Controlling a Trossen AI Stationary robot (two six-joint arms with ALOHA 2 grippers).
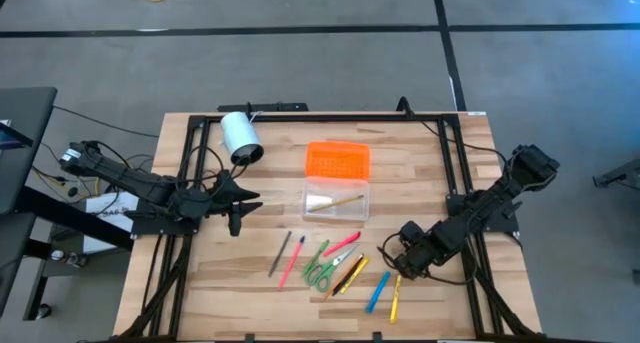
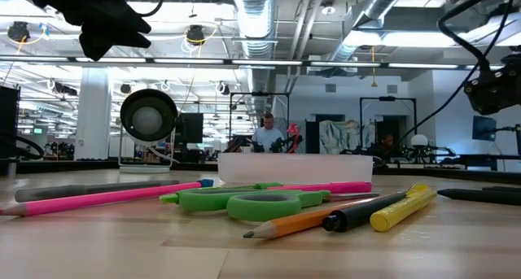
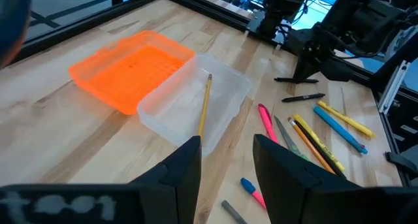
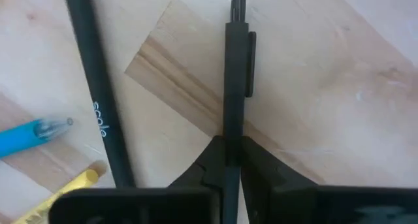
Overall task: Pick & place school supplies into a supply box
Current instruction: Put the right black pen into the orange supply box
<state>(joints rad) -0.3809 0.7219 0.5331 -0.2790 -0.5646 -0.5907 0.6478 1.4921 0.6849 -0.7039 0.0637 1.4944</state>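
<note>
The right gripper (image 4: 233,149) is pinching a black pen (image 4: 234,74) lying on the table (image 1: 420,163); it seems centred; lifting straight suits best; the left gripper (image 3: 226,160) is waiting agape beside the box (image 1: 337,200).

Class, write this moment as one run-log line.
right gripper: shut on black pen, at table | left gripper: open, near clear box | box holds one pencil
</note>
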